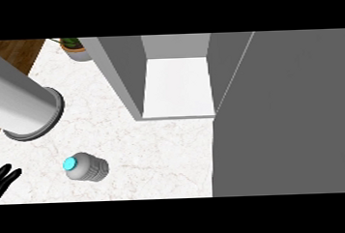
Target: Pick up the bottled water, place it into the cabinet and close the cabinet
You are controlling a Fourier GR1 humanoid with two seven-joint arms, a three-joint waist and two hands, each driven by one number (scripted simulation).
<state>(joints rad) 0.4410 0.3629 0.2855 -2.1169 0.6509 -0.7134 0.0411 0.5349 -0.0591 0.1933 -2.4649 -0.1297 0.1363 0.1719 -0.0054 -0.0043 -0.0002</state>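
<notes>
The white stone-like counter top [162,148] looks smooth, with faint pale veins. The grey box-shaped cabinet [120,72] has plain matt walls. Left of the cabinet, the small grey ribbed plastic bottle [91,170] has a smooth turquoise cap [70,164]. Farther left there is brown grained wood [12,49].

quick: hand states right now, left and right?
Left hand: open, holding nothing, at the view's lower left edge.
Right hand: not in view.

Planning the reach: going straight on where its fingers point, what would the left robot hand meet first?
Likely the large grey cylinder, ahead of the left robot hand; heights are unclear, so it may pass under. The bottled water sits to the right of that line.
</notes>
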